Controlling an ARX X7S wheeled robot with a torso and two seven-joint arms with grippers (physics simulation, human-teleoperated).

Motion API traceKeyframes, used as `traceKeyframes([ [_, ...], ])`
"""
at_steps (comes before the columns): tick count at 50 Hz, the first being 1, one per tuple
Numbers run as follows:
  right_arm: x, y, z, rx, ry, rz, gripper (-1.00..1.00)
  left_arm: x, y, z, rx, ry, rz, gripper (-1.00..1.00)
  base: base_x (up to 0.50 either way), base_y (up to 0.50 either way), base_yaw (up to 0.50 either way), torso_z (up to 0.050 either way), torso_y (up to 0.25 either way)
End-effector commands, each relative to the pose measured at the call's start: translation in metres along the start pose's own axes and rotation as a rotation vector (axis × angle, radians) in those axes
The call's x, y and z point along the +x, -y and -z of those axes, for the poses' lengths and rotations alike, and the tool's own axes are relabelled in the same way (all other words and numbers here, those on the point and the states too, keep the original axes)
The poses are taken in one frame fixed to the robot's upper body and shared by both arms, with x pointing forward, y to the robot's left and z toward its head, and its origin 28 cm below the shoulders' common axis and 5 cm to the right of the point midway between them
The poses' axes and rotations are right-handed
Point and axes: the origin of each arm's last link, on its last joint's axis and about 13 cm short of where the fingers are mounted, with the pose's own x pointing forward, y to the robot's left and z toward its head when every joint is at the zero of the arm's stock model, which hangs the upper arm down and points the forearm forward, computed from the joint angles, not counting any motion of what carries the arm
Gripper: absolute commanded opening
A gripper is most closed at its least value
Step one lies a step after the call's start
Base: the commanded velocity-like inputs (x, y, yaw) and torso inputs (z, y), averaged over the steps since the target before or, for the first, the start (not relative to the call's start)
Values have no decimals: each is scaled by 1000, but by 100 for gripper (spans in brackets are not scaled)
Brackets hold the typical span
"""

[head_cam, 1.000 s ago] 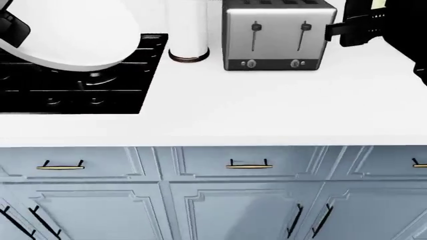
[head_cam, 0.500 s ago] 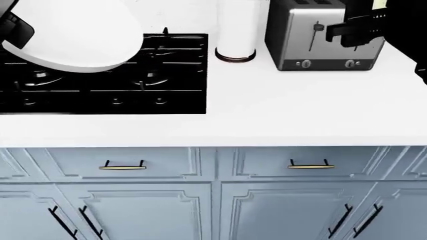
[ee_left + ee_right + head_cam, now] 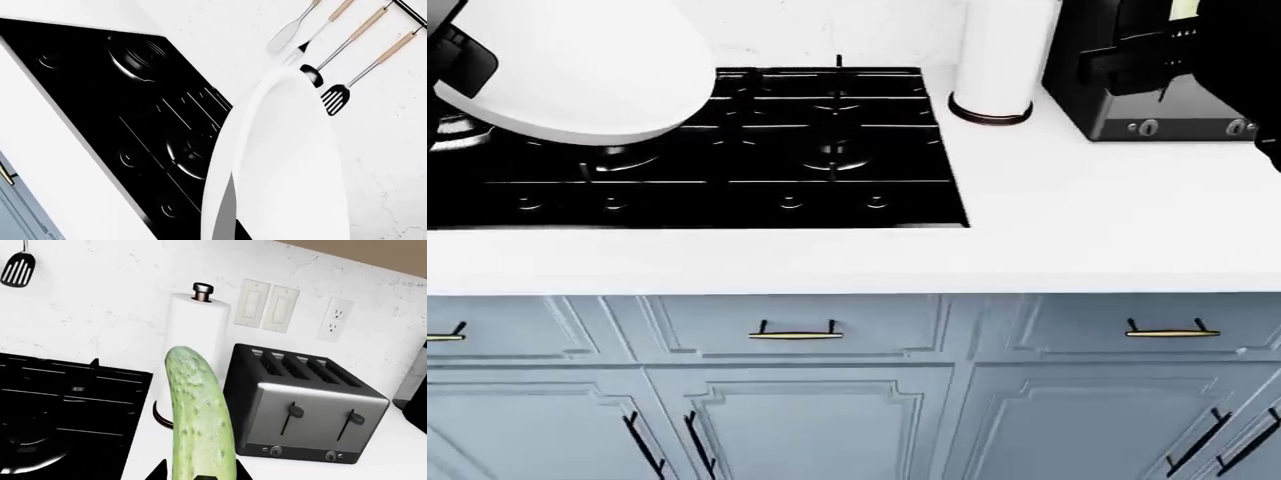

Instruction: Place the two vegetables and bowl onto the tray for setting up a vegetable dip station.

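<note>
You have 2 of the 3 items in hand, none placed: no tray or carrot is in view. Your left gripper, upper left of the head view, carries the 1 bowl above the stovetop. Your right gripper is closed around the 1 cucumber, upright before 1 toaster.

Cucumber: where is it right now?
The cucumber shows in the right wrist view, and a bit of it at the top right of the head view, held up by the right tool above the counter, in front of the paper towel roll and toaster.
</note>
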Motion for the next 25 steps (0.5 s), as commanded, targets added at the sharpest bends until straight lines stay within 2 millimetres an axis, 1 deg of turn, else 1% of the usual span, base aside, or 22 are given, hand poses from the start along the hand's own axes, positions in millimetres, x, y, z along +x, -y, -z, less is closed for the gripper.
traceKeyframes([
  [1,1,1,0,-3,7,2,-100,-3,3,-4,-12,20,24,-100,3,500,0,0,0],
  [15,-2,1,-3,-3,11,4,-100,-4,3,-4,-9,19,24,-100,3,500,0,0,1],
  [25,0,2,-1,-4,10,2,-100,-4,4,-3,-5,15,31,-100,3,500,0,0,0],
])
